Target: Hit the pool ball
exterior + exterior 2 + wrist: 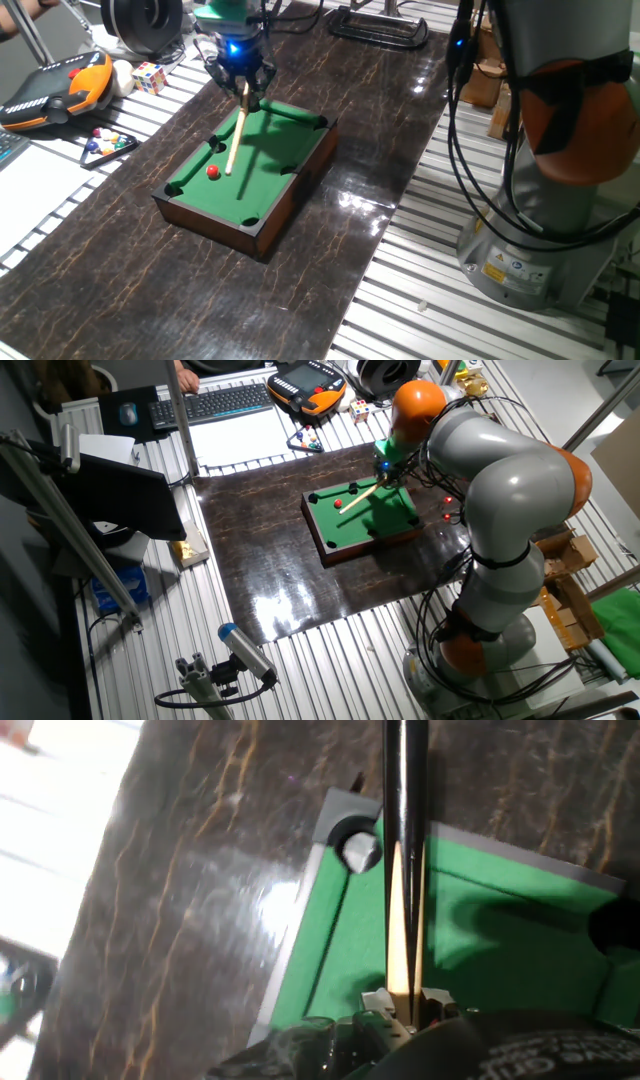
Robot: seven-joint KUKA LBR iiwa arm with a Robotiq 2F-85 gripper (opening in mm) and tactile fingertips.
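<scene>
The miniature pool table [290, 135] with green felt and a dark wooden frame stands on the dark tabletop. The tiny red pool ball [213, 171] lies on the felt near the left end and also shows in the other fixed view [338, 503]. My gripper [243, 82] hangs over the table's far side, shut on a light wooden cue stick [236, 130]. The stick slants down and its tip sits just right of the ball, very near it. In the hand view the cue stick [402, 870] runs up the middle over the felt beside a corner pocket [356, 847]. The ball is hidden there.
A triangular rack with small coloured balls [105, 143], a Rubik's cube [150, 77] and an orange teach pendant [60, 85] lie left of the dark mat. The arm's grey base [540, 220] with hanging cables stands at the right. A keyboard [225, 400] lies at the far side.
</scene>
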